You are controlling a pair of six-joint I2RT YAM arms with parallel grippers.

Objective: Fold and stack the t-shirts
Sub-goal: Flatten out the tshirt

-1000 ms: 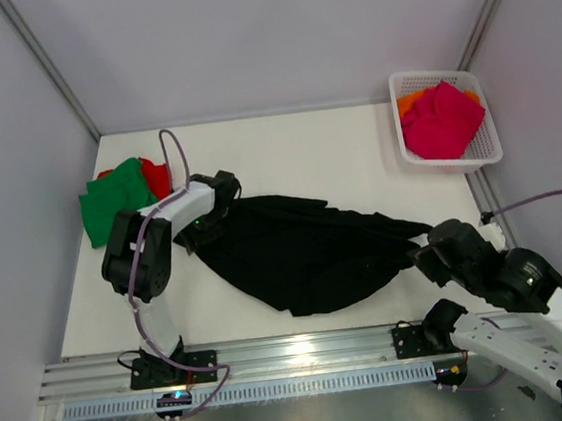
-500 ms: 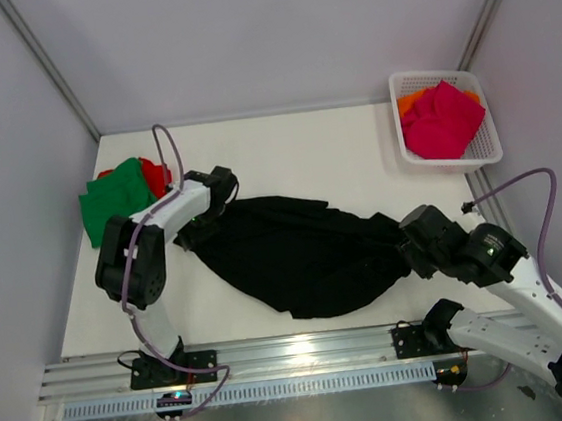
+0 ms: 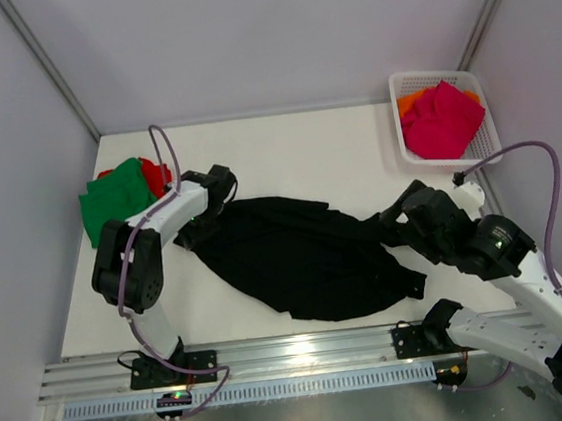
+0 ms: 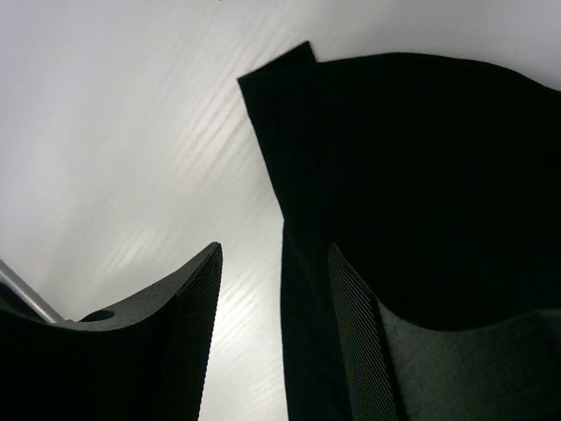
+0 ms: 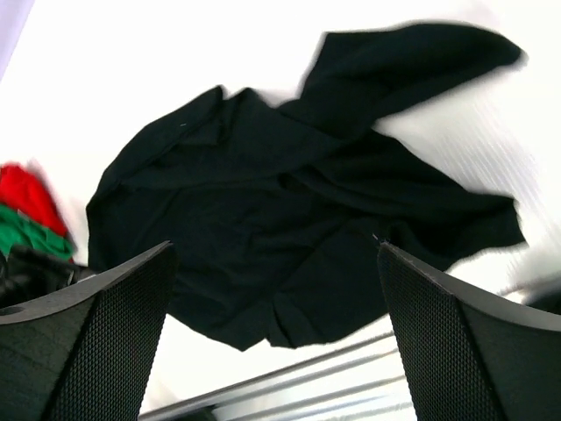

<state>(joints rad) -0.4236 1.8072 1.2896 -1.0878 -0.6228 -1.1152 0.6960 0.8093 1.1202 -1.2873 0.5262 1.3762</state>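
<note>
Two empty grippers: right gripper (image 5: 273,263) wide, left gripper (image 4: 273,254) half-spread astride the black t-shirt (image 3: 296,254) hem, likely limp and light, best pinched there.

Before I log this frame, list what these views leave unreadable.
Orange cloth shirt: top view, mostly buried under the magenta-pink cloth shirt in the white lattice plastic basket.
Red cloth shirt: largely hidden by the green cloth shirt; cut by the left edge in the right wrist view.
Large black cloth shirt: near end blurred in right wrist view; cropped in left wrist view.
</note>
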